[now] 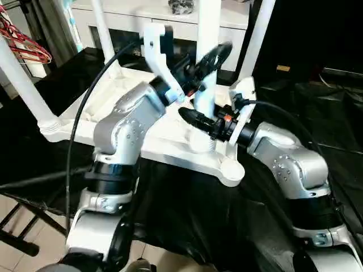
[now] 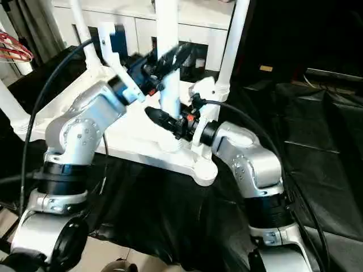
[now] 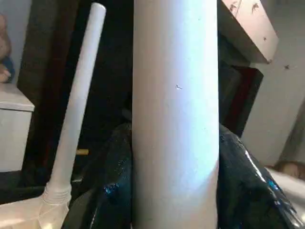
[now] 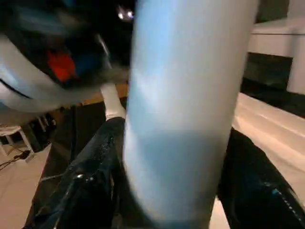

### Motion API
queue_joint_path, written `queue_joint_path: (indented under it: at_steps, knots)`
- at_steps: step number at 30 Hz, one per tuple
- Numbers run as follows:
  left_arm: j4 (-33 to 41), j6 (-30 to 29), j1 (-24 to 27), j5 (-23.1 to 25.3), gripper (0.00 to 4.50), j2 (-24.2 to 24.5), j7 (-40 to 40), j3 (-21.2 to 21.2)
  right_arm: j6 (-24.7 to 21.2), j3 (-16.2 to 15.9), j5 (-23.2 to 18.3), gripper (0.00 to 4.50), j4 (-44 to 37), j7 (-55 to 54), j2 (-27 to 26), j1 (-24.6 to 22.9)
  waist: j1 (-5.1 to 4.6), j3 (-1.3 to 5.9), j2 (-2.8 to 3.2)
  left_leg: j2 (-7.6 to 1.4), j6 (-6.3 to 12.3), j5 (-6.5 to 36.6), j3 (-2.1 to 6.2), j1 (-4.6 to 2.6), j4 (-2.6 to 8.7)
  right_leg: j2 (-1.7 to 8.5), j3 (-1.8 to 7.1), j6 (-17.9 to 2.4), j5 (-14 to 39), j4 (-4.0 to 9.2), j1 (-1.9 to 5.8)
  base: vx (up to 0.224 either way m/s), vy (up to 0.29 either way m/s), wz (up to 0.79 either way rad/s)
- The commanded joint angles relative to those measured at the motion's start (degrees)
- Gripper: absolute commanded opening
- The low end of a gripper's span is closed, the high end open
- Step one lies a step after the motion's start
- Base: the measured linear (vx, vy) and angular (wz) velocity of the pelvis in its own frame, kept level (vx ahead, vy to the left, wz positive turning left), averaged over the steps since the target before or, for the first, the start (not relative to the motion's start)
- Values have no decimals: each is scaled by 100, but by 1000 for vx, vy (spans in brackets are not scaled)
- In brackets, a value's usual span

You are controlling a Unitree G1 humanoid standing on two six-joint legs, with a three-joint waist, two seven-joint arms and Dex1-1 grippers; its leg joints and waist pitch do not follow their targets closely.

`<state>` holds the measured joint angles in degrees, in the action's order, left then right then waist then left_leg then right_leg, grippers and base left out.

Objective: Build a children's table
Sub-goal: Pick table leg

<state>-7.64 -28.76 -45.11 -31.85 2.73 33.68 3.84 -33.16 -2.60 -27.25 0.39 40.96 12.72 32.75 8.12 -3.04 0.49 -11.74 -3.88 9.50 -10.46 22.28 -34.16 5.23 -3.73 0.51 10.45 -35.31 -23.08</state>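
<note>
Left eye view: both tools are clamping the fourth leg [image 1: 207, 34], left tool [image 1: 199, 67] high, right tool [image 1: 198, 120] low near the base, keeping it upright beside its socket in the upturned tabletop [image 1: 170, 139] on the black-draped surface [image 1: 187, 209].

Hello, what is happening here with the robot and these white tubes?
The robot is assembling a children's table. The white tabletop lies upside down on black sheeting. Both hands grip one upright leg standing on it: the left hand higher up, the right hand near its base. Three other legs, for example the leg at the left corner, already stand in corner sockets.
</note>
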Motion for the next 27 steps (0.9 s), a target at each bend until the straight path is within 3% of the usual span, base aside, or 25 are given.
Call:
queue_joint_path:
  at_steps: [1,2,4,5,6,12,27]
  knots:
    - [34,-70,-72,-78,183,112,233,-84,5,6,-92,311,-4,358,196,90,-8,442,-39,-93,-73,852,38,-115,374,245,205,-1030,574,337,308,0,0,0]
    - [38,-87,-70,-75,183,160,306,-109,-47,-56,-146,314,-22,627,337,74,-5,437,-98,-94,-43,841,25,-116,370,243,211,-1027,554,343,312,0,0,0]
    - [63,-128,-60,-95,183,226,419,-140,-109,-158,-221,314,-61,1019,565,33,21,439,-74,-100,27,757,30,-113,359,253,211,-1061,475,321,321,0,0,0]
    - [85,-156,-61,-126,183,251,474,-143,-155,-225,-255,314,-89,1242,704,9,12,438,-103,-96,44,731,28,-100,357,253,210,-1068,450,318,328,0,0,0]
    - [85,-156,-61,-126,183,251,474,-143,-155,-225,-255,314,-89,1242,704,9,25,441,-89,-97,53,717,25,-106,351,260,209,-1107,464,316,320,0,0,0]
    - [237,-347,-35,-349,183,300,718,-145,-160,-385,-201,314,21,1608,923,8,19,436,-137,-99,122,651,17,-101,340,268,208,-1198,540,314,315,0,0,0]
    - [535,-535,96,-567,182,282,1111,-368,-356,-371,-346,314,274,1672,806,37,15,443,-125,-103,89,656,19,-103,337,261,207,-1221,554,311,314,0,0,0]
